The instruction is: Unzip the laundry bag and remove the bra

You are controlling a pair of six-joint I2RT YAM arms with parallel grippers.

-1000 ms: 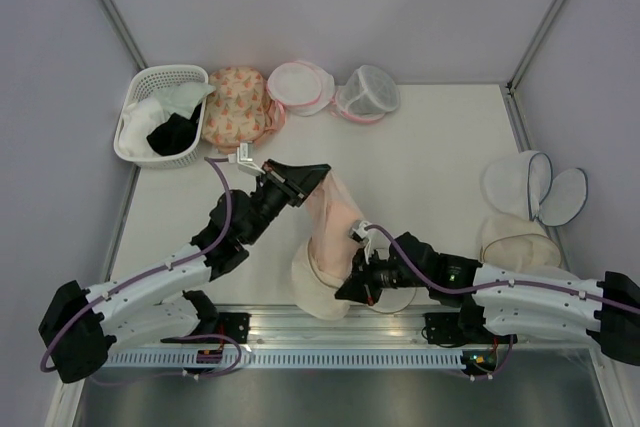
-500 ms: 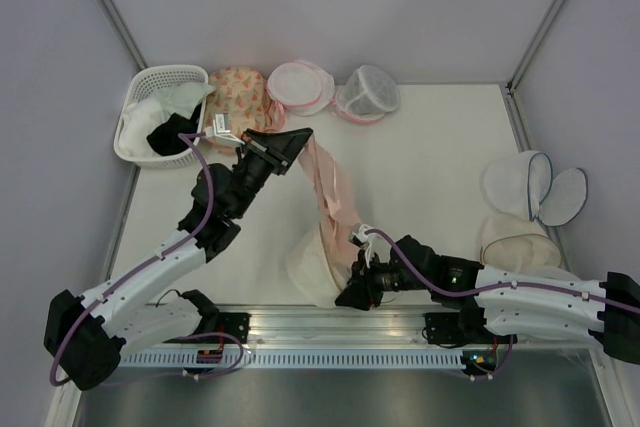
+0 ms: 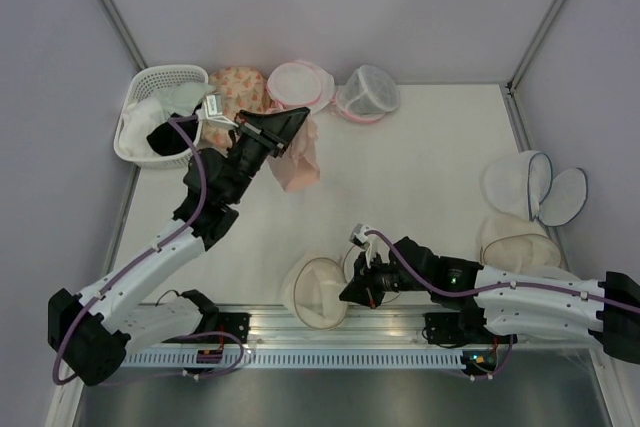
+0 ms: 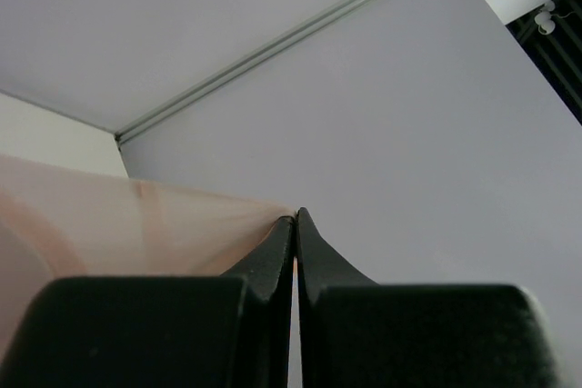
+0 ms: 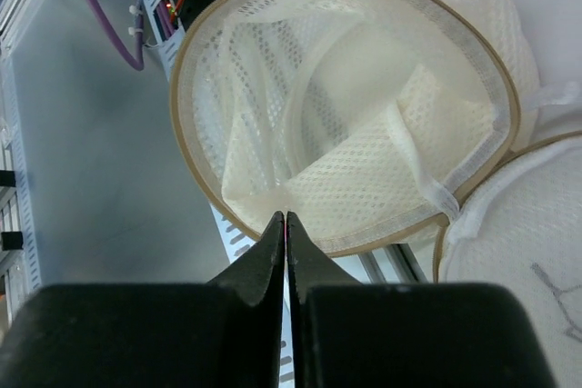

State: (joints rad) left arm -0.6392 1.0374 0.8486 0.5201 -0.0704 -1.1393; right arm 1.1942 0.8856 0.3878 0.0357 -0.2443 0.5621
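Observation:
The laundry bag (image 3: 312, 293) lies open at the table's front edge, cream mesh with beige trim. In the right wrist view its open half (image 5: 364, 115) shows an empty inside, and its face with the black drawing (image 5: 546, 279) is at the lower right. My right gripper (image 3: 344, 296) is shut on nothing near the bag's rim, as the right wrist view (image 5: 287, 216) shows. My left gripper (image 3: 296, 120) is shut on the pale pink bra (image 3: 297, 162), which hangs from it above the table, just left of centre, clear of the bag. The left wrist view (image 4: 296, 215) shows pink cloth (image 4: 136, 224) held between the jaws.
A white basket (image 3: 136, 107) with white and black garments stands at the far left. A peach floral bag (image 3: 232, 95) and two pink-trimmed round bags (image 3: 298, 82) (image 3: 368, 93) line the back. More white and cream bags (image 3: 530, 187) lie at the right. A metal rail (image 3: 330, 332) runs along the front.
My left gripper has lifted and carried the bra toward the back, pulling it fully out of the bag. The bag has dropped open by the front edge.

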